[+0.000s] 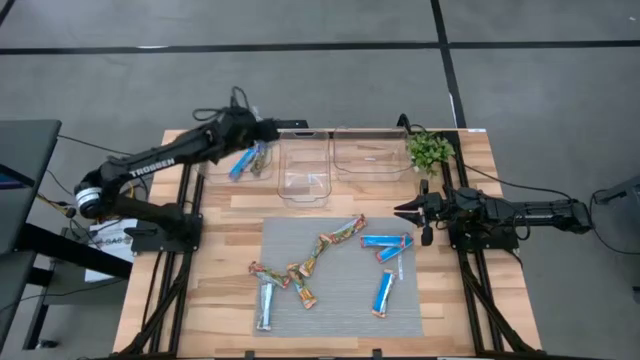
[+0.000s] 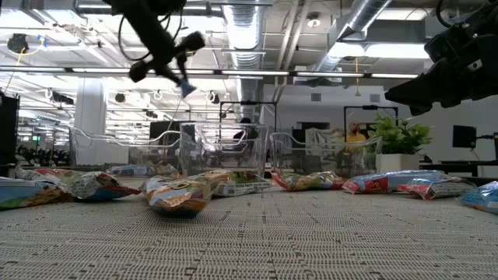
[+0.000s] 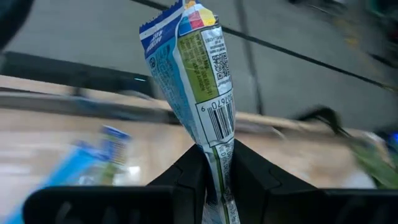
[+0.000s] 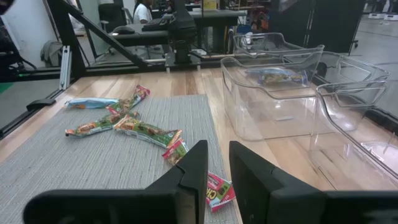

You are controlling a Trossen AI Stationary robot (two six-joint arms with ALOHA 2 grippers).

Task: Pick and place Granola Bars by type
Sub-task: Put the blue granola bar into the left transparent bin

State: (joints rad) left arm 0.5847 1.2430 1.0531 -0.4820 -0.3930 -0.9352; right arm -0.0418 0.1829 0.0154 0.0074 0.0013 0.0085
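Granola bar, blue-and-white, is pinched by its lower end in the left gripper, long axis running straight out from the fingers. It hangs above the far-left clear bin, which appears to hold similar bars already. Right gripper waits at the mat's right edge, fingers narrowly parted, empty.

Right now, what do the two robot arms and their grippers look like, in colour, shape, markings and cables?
Both arms are dark, almost black, built of slim jointed segments. The left arm carries white lettering along its long link and a light ring at its elbow joint, where cables gather. The right arm shows no readable marking; a dark cable trails beside it. Each gripper, left and right, has two flat, black, wedge-shaped fingers.
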